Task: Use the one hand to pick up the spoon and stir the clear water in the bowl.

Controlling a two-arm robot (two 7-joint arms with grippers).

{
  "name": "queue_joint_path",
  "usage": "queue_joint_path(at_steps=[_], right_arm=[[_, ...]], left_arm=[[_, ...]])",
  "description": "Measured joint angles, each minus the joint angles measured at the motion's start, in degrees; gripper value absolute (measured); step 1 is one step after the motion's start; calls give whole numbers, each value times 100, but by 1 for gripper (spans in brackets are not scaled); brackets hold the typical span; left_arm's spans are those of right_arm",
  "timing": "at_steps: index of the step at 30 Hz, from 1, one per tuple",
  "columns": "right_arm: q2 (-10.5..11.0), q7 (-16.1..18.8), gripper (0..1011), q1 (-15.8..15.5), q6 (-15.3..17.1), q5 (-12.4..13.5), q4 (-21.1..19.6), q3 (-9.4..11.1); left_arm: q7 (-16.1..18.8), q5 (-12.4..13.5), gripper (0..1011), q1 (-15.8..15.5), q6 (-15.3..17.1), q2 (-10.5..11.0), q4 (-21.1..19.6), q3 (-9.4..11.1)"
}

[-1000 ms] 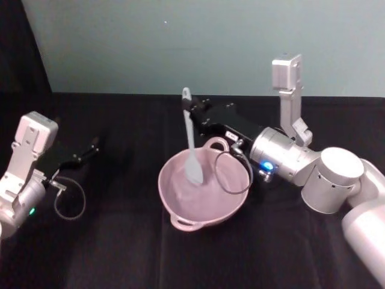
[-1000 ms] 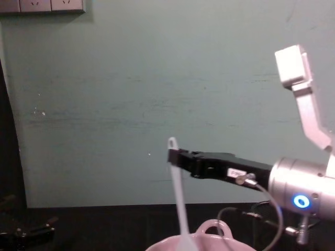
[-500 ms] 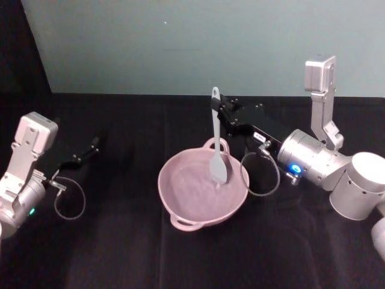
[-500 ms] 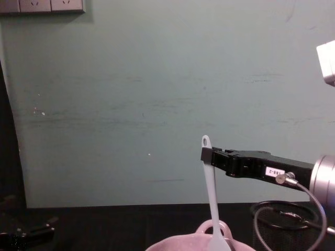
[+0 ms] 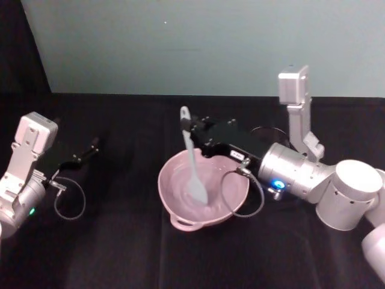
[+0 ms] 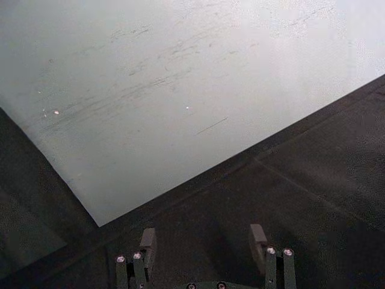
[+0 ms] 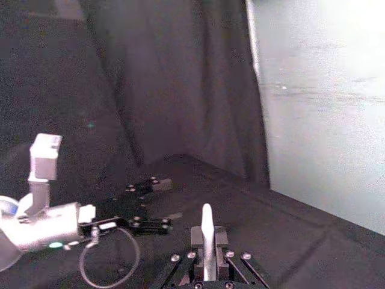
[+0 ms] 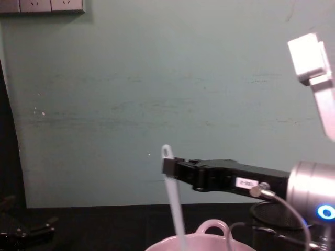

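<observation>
- Right gripper [image 5: 192, 127]: fingers clench the spoon [image 5: 191, 161] near its handle top; its paddle head sits inside the pink bowl [image 5: 212, 217].
- Left gripper [image 5: 90, 147] rests at the left of the worktop [image 5: 120, 244], fingers apart.

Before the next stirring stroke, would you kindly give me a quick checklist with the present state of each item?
1. Right gripper shut on the spoon near its handle end: ok.
2. Spoon's paddle head inside the bowl: ok.
3. Head dipped in the water: cannot tell.
4. Cable loop clear of the bowl's rim: cannot tell; it overlaps the rim in the head view.
5. Left gripper open, parked well to the bowl's left: ok.
</observation>
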Motion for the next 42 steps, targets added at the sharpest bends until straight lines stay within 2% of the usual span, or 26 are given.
queue_joint_path(at_steps=[4,8,15,18,21,28,36,42], right_arm=[[-87,17,117,85,-25,-7,75,-95],[-251,23,117,261,-116,-16,320,-163],[-444,13,117,523,-242,-64,774,-182],[-457,-39,117,618,-264,-133,906,-160],[-416,-89,117,662,-269,-186,945,-109],[-129,-230,117,634,-184,-327,788,82],[131,-237,117,381,31,-347,342,153],[174,-205,117,132,73,-283,14,129]], left_arm=[[0,0,1011,0,0,0,0,0],[0,0,1011,0,0,0,0,0],[0,1,1011,0,0,0,0,0],[0,0,1011,0,0,0,0,0],[0,0,1011,0,0,0,0,0],[0,0,1011,0,0,0,0,0],[0,0,1011,0,0,0,0,0],[0,0,1011,0,0,0,0,0]])
